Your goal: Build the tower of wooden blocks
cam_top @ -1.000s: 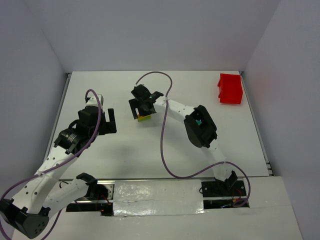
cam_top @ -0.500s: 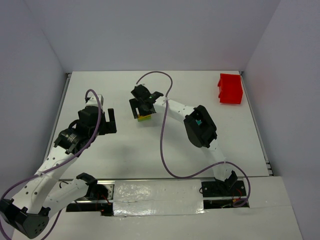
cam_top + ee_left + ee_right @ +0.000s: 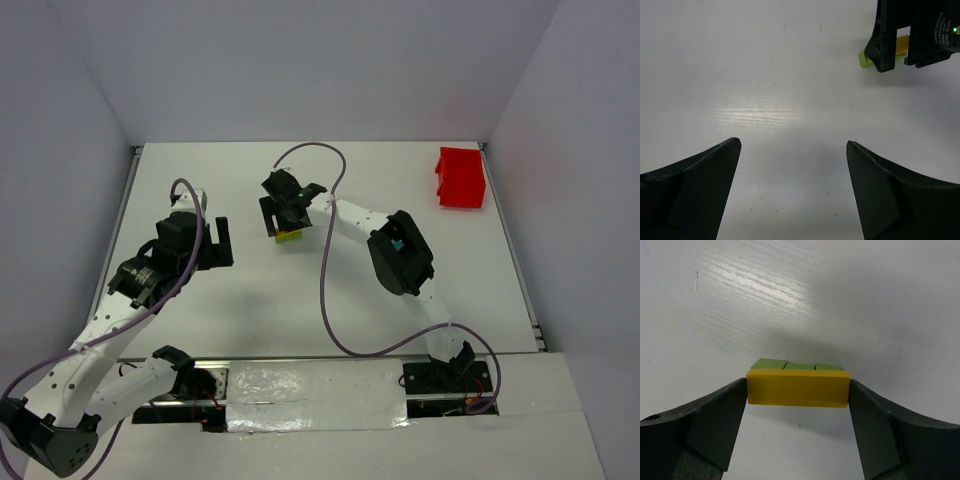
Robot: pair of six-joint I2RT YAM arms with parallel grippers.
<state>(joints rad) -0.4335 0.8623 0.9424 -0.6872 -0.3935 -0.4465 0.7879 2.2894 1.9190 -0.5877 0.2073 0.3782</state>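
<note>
Almost nothing has changed over the last second. In the top view both arms sit where they were, and the wood block tower hasn't shifted. The only difference is that the right gripper has narrowed a touch.

The right wrist view shows why: both pads are pressed against the ends of the yellow bar, so you're grasping it, not releasing. The green blocks sit right behind and under the bar, three tops showing. I can't tell if the bar already rests on them or hangs just above. My read is that you're placing or squaring up this layer and the stack is still low, with more of the tower to build.

The tower is on the table, just off centre toward 10 o'clock. The red bin is well apart at the 2 o'clock corner.

- **Right arm:** it's stretched forward and across toward 11 o'clock with the wrist bent down and the fingers pointing at the table over the blocks.
- **Left arm:** it's folded at the 9 o'clock side. The left gripper is spread wide and holds nothing, with bare table between its fingers. It's clear of the stack, which shows at 1 o'clock in the left wrist view.
</note>
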